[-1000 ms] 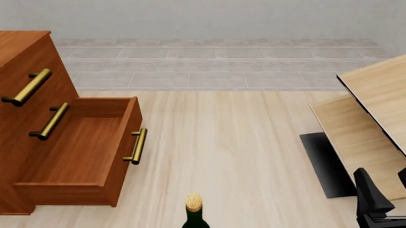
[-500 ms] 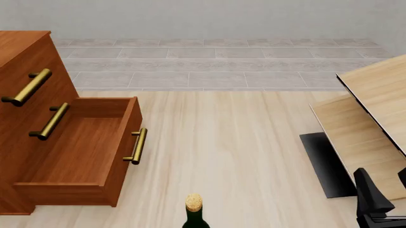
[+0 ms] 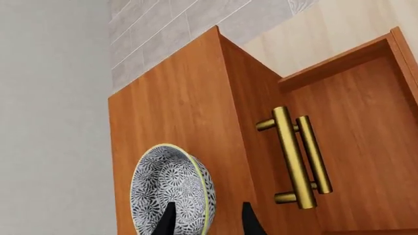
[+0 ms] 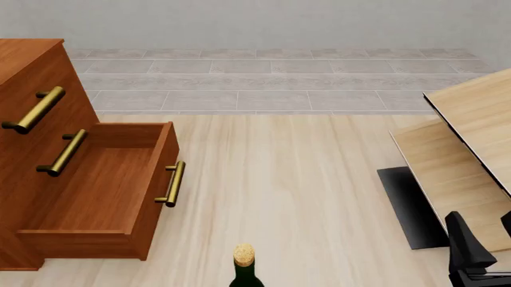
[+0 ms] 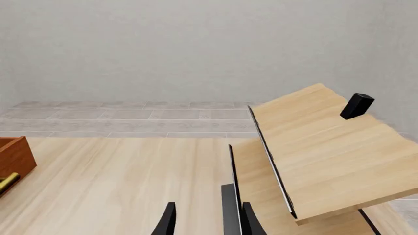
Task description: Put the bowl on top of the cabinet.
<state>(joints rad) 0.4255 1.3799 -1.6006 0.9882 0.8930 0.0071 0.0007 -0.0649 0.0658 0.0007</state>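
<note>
In the left wrist view the speckled grey-blue bowl (image 3: 166, 186) hangs tilted over the flat top of the reddish-brown cabinet (image 3: 176, 112). Whether it rests on the wood cannot be told. My left gripper (image 3: 209, 223) is open and straddles the bowl's rim, one finger inside and the other clear of the outer wall. The front view shows the cabinet (image 4: 32, 66) at the left. There the bowl and the left gripper are out of view. My right gripper (image 4: 487, 245) is open and empty at the bottom right, also seen in its own wrist view (image 5: 207, 223).
The cabinet's lower drawer (image 4: 96, 185) stands pulled out, with a brass handle (image 4: 172, 183) on its front. A corked dark bottle (image 4: 244, 269) stands at the near edge. Pale wood furniture with dark edges (image 4: 471, 137) fills the right side, close to the right gripper.
</note>
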